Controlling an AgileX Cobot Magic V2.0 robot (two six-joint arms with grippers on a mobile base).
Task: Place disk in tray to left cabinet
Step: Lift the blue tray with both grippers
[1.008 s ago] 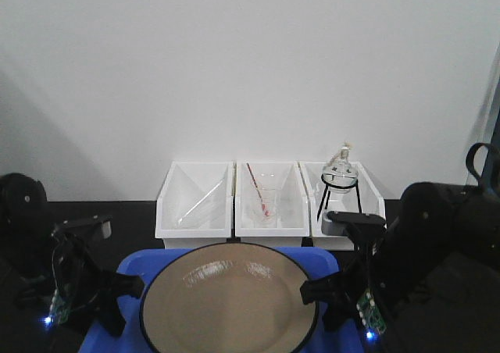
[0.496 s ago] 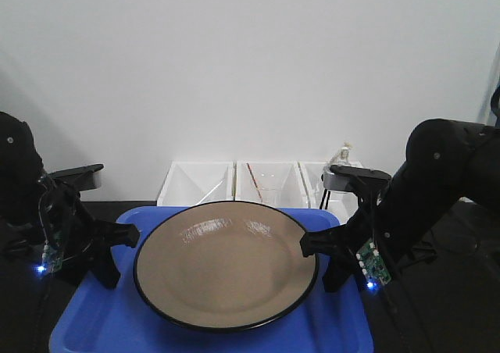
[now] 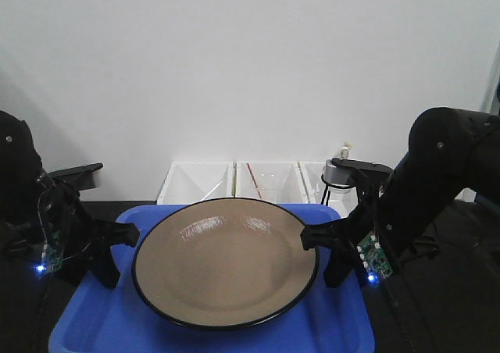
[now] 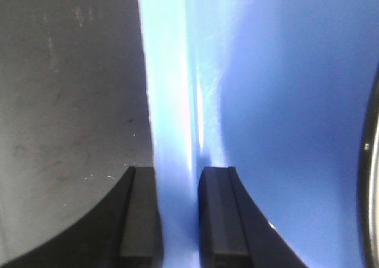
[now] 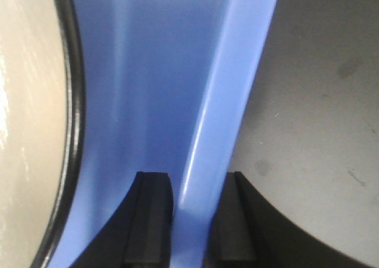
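The bright blue rectangular plastic tray (image 3: pixel 109 322) is riding higher than a second ago, apparently lifted off the dark counter (image 5: pixel 308 102), and in the last half second it is barely rising further. The large beige glossy disk with a thin black rim (image 3: pixel 225 261) is lying flat in it, now hiding only the lower part of the white open-front bins (image 3: pixel 195 183). The left gripper (image 4: pixel 177 220) is pinching the tray's left rim narrowly, one finger on each side; the right gripper (image 5: pixel 192 220) is gripping the right rim likewise. The lift looks finished, so the carry toward the left cabinet, not in view, is probably coming next. A plain white wall (image 3: pixel 250 56) is filling the background.
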